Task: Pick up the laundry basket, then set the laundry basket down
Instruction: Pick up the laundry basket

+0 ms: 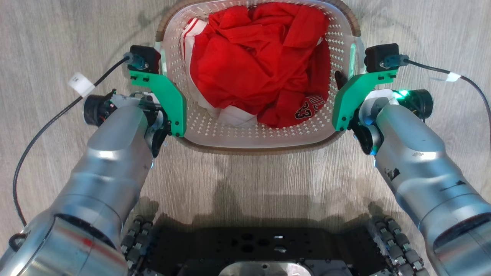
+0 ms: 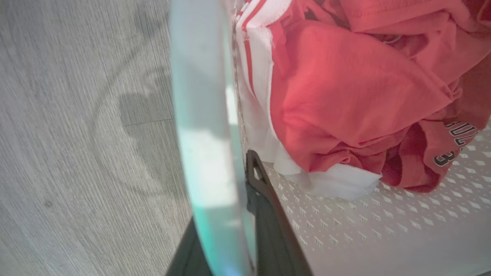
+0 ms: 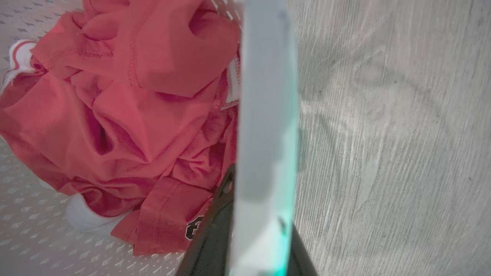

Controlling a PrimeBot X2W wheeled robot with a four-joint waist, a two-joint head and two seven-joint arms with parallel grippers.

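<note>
Basket (image 1: 230, 130) of red clothes (image 1: 261, 57) sits centred over wood floor (image 1: 57, 30), left gripper (image 2: 224, 199) and right gripper (image 3: 264, 207) each straddling a side handle (image 2: 203, 115), apparently pinched shut, ready for a level two-handed lift.

laundry basket (image 3: 27, 237): white handle (image 3: 264, 115) upright
right gripper (image 3: 261, 214): dark fingers (image 3: 209, 237) pinch the handle
red clothing (image 3: 126, 115): inside the handle
wood floor (image 3: 383, 134): outside the handle
</note>
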